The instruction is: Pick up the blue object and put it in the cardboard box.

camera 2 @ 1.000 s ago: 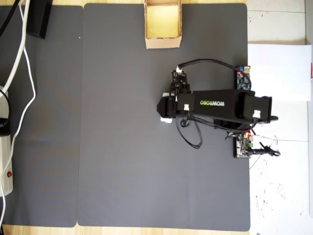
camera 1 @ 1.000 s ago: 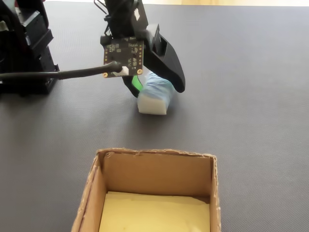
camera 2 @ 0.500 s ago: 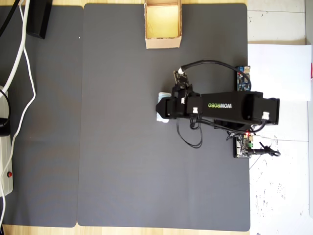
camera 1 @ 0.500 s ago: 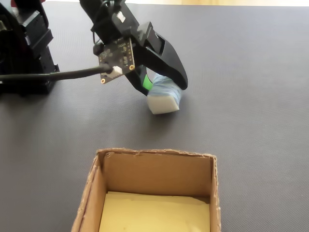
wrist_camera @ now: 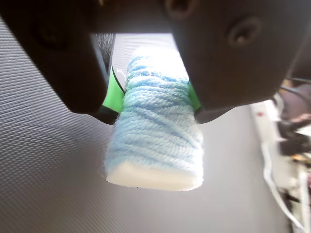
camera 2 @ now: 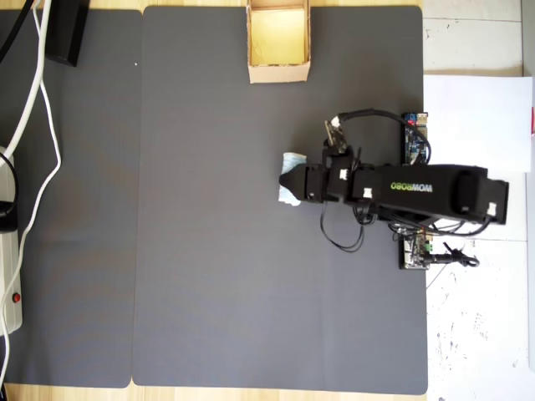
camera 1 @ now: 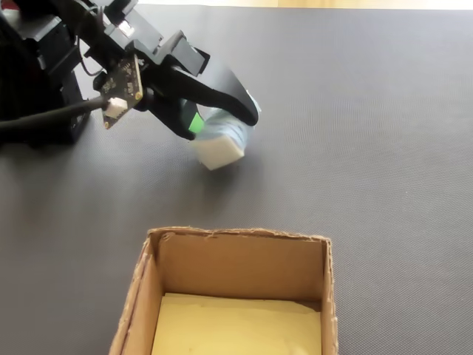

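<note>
I am reaching low over the dark textured mat (camera 2: 209, 251), my gripper (wrist_camera: 153, 104) clamping its green-padded jaws on the blue object (wrist_camera: 158, 131), a soft yarn-wound roll with a flat white end. My jaws are hiding its upper part. The cardboard box (camera 1: 236, 259), open with low walls, is sitting well apart from my gripper, cut off below in the fixed view.

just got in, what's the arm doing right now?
The gripper is closed on the blue yarn roll, its green-lined jaws pressing the roll from both sides. In the fixed view the roll looks at or just above the dark mat; whether it has lifted off cannot be told. The cardboard box sits at the mat's top edge in the overhead view, empty and well away from the arm. Nothing has been placed yet.
</note>
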